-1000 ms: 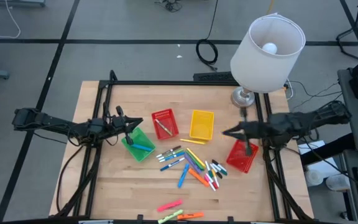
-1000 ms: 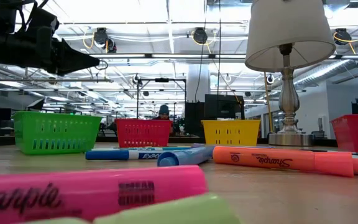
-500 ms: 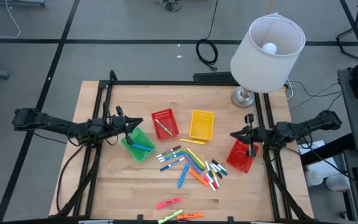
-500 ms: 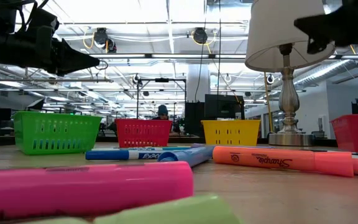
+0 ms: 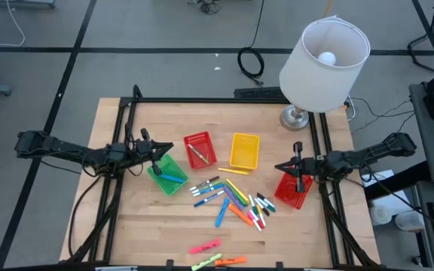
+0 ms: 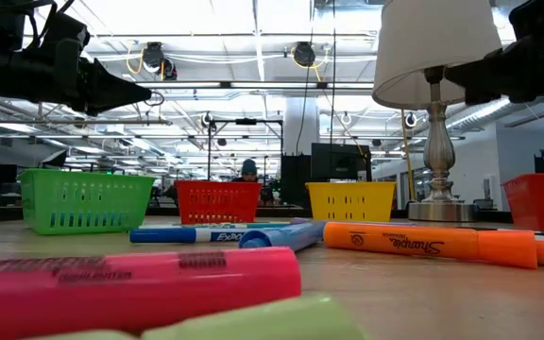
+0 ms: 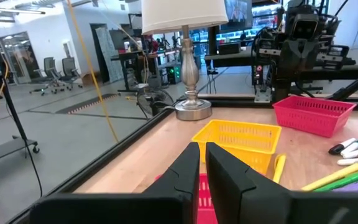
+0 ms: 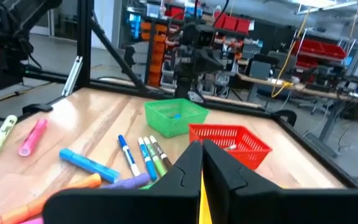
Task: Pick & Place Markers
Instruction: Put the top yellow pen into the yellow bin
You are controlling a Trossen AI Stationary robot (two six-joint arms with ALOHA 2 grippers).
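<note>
My right gripper has mostly come down over the last second, with little shift sideways: a second ago it was higher over the same basket, now it hangs just above the near edge of the right-hand red basket, well clear of the wood. Fingers are clenched together with nothing between them, seen in my own wrist view, where the tips meet over a thin yellow sliver I can't identify. So no marker was carried in this pass; I judge it as a lowering, not a delivery. My left gripper has not moved in that time, parked above the green basket, fingers nearly closed with a narrow gap, empty in its wrist view. Task things: the main pile of markers lies on the table to the inner side of my right gripper and lower down, between the two arms; a few more markers sit near the front edge, well apart from both grippers. One blue marker lies in the green basket, a tan one in the middle red basket. Most of the sorting is not yet done; next move likely calls for opening to grasp a marker.
</note>
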